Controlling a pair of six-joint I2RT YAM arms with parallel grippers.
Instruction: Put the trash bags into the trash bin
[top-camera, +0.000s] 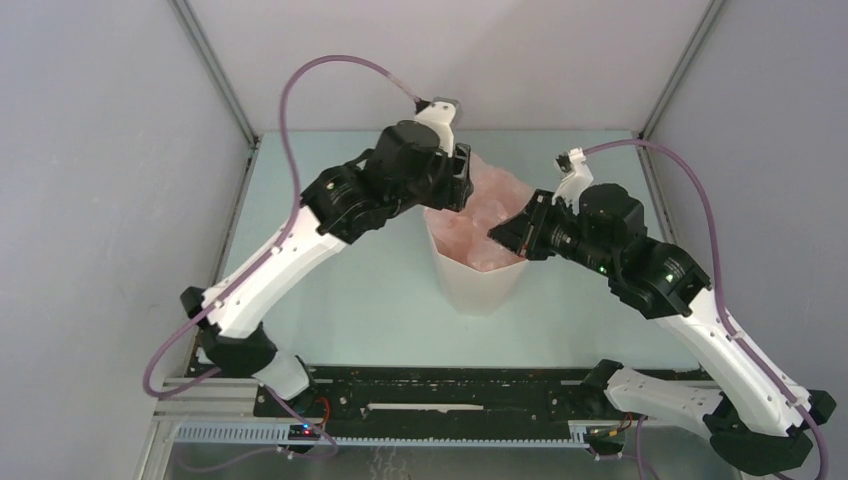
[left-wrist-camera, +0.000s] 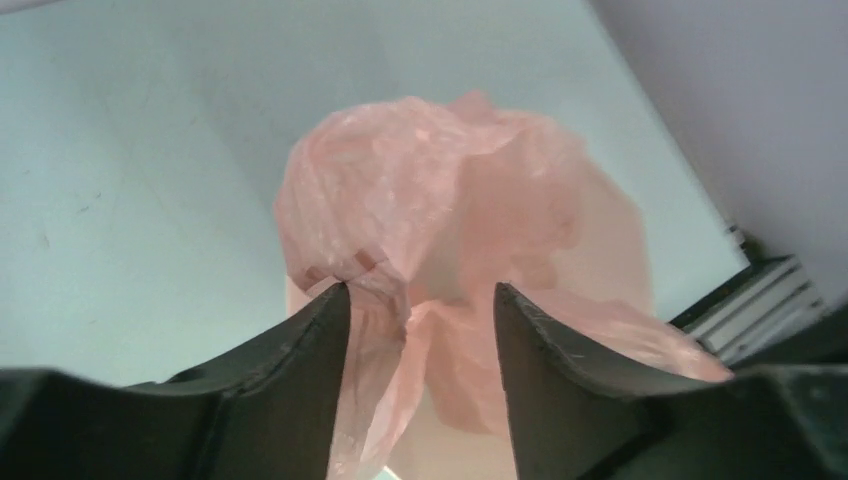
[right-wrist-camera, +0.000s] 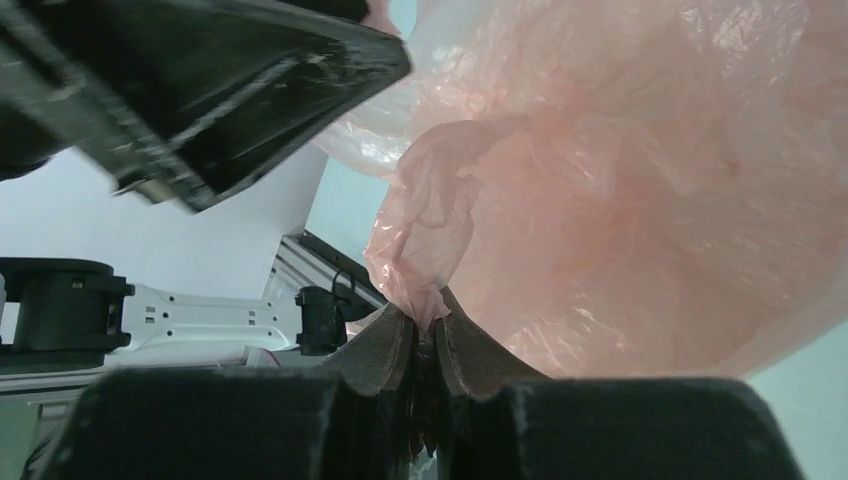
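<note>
Left arm (top-camera: 270, 265) and right arm (top-camera: 735, 350) angle inward; left claw (left-wrist-camera: 420, 300) stands open, right claw (right-wrist-camera: 428, 322) pinches shut on the trash bag (right-wrist-camera: 640, 200).

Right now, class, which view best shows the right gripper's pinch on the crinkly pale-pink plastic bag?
Right wrist: right gripper shut on a fold of pink bag. Top view shows that too small; left wrist shows bag only.

Bag (top-camera: 492, 205) heaped over bin (top-camera: 480, 288) mouth blocks entry; free passage over table (top-camera: 365, 300) left.

The trash bag (top-camera: 490, 208) is translucent pale pink, the trash bin (top-camera: 480, 290) white, the table (top-camera: 350, 300) pale green.
</note>
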